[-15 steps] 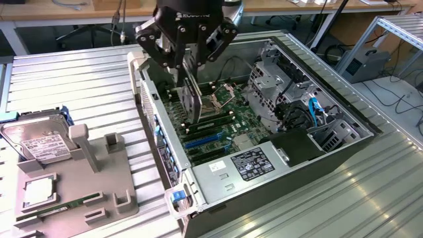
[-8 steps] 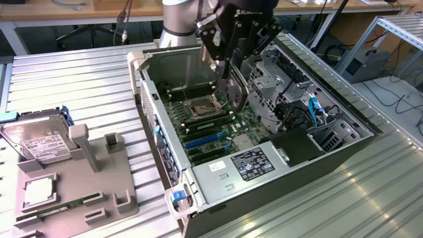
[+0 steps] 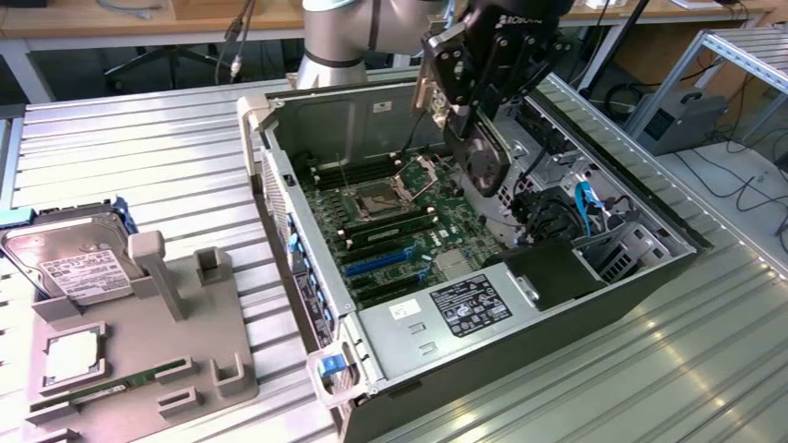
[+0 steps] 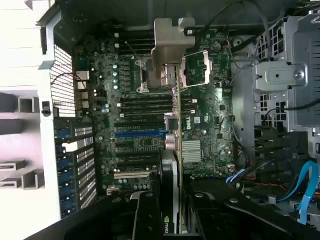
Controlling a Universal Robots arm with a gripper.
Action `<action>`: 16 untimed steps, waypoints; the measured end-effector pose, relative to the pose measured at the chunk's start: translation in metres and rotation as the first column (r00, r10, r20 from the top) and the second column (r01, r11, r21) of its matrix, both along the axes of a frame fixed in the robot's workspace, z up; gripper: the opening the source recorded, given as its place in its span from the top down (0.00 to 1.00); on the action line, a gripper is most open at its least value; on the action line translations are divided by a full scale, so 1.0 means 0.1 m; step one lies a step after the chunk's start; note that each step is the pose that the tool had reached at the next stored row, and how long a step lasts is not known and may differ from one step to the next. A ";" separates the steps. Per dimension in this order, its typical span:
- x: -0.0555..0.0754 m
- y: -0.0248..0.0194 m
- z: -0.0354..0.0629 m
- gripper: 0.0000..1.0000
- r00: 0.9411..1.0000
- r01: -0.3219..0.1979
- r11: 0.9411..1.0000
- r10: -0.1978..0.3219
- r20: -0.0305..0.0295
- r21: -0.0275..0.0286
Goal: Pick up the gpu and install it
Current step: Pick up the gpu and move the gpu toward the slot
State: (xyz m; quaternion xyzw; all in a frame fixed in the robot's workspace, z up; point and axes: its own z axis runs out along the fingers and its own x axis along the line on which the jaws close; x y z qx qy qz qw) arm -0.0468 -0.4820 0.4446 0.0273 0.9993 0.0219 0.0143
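gpu (image 3: 483, 161) above motherboard (image 3: 407, 235) in case (image 3: 357, 115)

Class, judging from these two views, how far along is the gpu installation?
Done: the gpu is lifted, clamped in the gripper. In hand: it hangs edge-down over the motherboard of the open computer case. Left: seating it, as the card is not yet in any slot.

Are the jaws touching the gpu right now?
Touching. In the exterior view the gripper's jaws clamp the gpu, which hangs from them over the open case.
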 end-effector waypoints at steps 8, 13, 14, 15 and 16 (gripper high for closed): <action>0.37 0.000 0.000 0.73 1.000 0.000 1.000 0.000 0.000 0.000; 0.63 0.001 0.000 0.73 1.000 0.000 1.000 0.000 0.000 0.000; 0.67 0.000 0.000 0.73 1.000 0.000 1.000 0.000 0.000 0.000; 0.73 0.000 0.000 0.73 1.000 0.000 1.000 0.000 0.000 0.000; 0.77 0.000 0.000 0.73 1.000 0.000 1.000 0.000 0.000 0.000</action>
